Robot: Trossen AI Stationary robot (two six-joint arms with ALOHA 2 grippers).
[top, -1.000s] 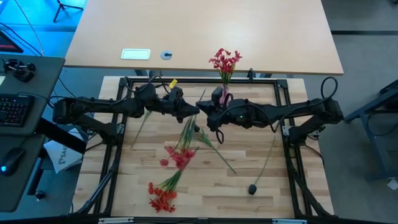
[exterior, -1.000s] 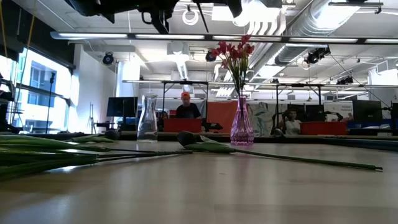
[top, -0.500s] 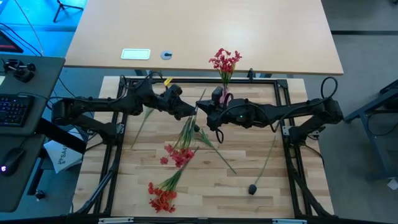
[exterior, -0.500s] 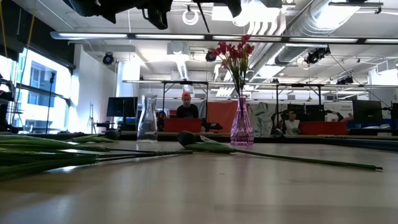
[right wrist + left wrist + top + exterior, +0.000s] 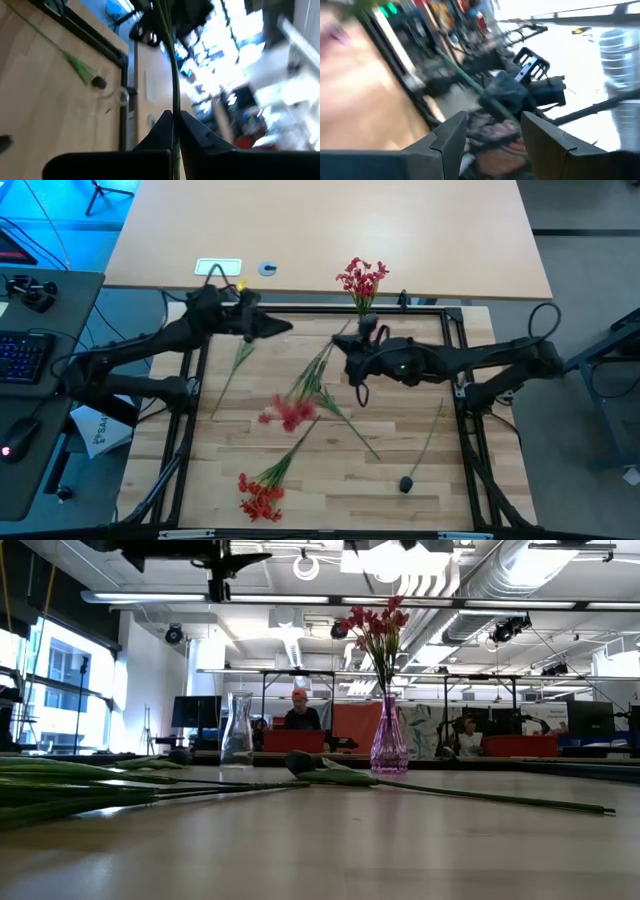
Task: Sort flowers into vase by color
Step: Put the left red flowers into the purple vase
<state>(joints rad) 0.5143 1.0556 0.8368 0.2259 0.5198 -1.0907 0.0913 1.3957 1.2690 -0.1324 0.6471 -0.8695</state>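
- Right gripper (image 5: 352, 365) sits above the middle of the wooden table (image 5: 450, 480), near the back edge, its fingers (image 5: 167, 127) pressed together on a thin green stem.
- That stem belongs to a red flower spray (image 5: 290, 413), which hangs in the air: the stem slants from the gripper toward the front left, and the blurred blossoms float above the table's middle.
- Left gripper (image 5: 283, 328) is up near the back-left corner of the frame, well apart from the held stem, fingers (image 5: 452, 137) spread with nothing between them.
- Pink glass vase (image 5: 389, 745) stands at the back edge of the table with red blossoms (image 5: 360, 280) already in it.
- Clear glass vase (image 5: 237, 732) stands to the left of the pink one in the low view.
- Another red spray (image 5: 262, 492) lies flat near the front-left of the table, its stem pointing back toward the centre.
- One dark bud (image 5: 407, 484) lies near the front right, its thin stem running back toward the right arm.
- Another green stem (image 5: 232, 368) lies on the left side of the table, just under the left arm.
- Two people (image 5: 300, 712) sit at desks in the room beyond the table.
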